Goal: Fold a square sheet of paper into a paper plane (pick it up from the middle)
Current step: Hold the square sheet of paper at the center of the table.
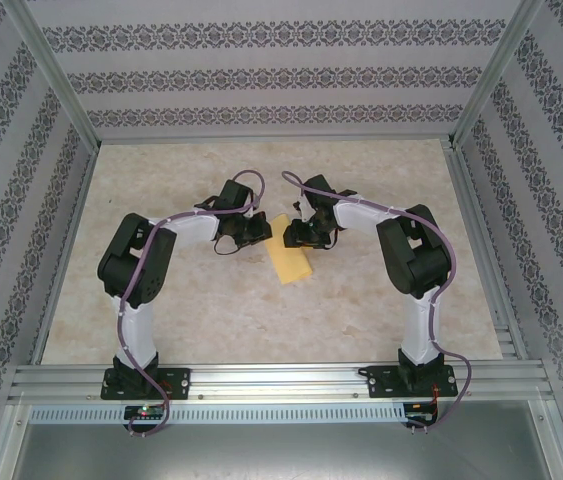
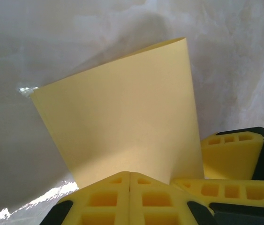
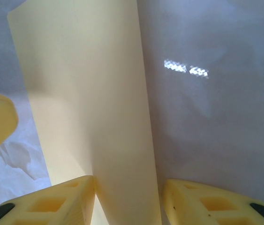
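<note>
You're early in the fold. In the top view the paper (image 1: 292, 257) lies on the table (image 1: 211, 310) at mid-frame as a narrow oblong, not a square, so I judge one half-fold is in. No pointed nose, slanted corner folds or wings show yet, so nearly all the shaping is left.

Your left arm rises from its base at lower left, elbows up, then bends right and down. That puts the left gripper (image 1: 249, 230) low over the table, just left of the paper's upper end. In the left wrist view its fingers (image 2: 103, 199) are pressed together with their tips at the sheet's near edge. You cannot tell whether any paper is caught between them.

The paper slants from upper centre towards lower right, between the two grippers.

Your right arm mirrors the left from lower right, and the right gripper (image 1: 304, 233) sits at the sheet's upper right. In its wrist view the jaws are spread. One finger (image 3: 52, 204) touches the sheet, and the other sits just beyond the sheet's right edge.
</note>
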### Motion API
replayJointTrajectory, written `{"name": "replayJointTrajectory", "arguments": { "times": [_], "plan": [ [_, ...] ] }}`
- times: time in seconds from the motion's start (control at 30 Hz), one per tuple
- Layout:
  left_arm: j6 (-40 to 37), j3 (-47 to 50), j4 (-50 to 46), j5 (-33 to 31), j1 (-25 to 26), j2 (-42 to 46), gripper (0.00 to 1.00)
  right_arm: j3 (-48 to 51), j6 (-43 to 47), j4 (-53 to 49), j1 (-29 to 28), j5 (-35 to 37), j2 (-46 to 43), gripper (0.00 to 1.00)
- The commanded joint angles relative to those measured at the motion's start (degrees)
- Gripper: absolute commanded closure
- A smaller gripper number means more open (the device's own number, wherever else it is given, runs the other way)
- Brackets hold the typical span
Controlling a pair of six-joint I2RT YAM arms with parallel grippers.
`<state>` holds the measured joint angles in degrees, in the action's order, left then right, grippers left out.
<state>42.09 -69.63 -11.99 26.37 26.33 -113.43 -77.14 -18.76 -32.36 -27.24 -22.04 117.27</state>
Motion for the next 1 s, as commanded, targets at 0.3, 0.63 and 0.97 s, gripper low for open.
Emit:
{"name": "replayJointTrajectory", "arguments": {
  "times": [0.3,0.63,0.97],
  "plan": [
    [-0.68,-2.45,-1.27,1.26,1.55,-3.86,1.00,2.71,0.35,1.51,-1.57,5.58,7.70,0.53],
    [-1.39,-3.07,-9.34,-3.14,1.63,-5.57,1.00,2.00,-1.66,0.98,-1.50,3.64,2.22,0.53],
    [-1.60,-2.88,-10.34,-4.22,1.63,-6.54,1.00,1.42,-5.23,0.64,-0.54,7.05,-11.36,0.49]
  ]
}}
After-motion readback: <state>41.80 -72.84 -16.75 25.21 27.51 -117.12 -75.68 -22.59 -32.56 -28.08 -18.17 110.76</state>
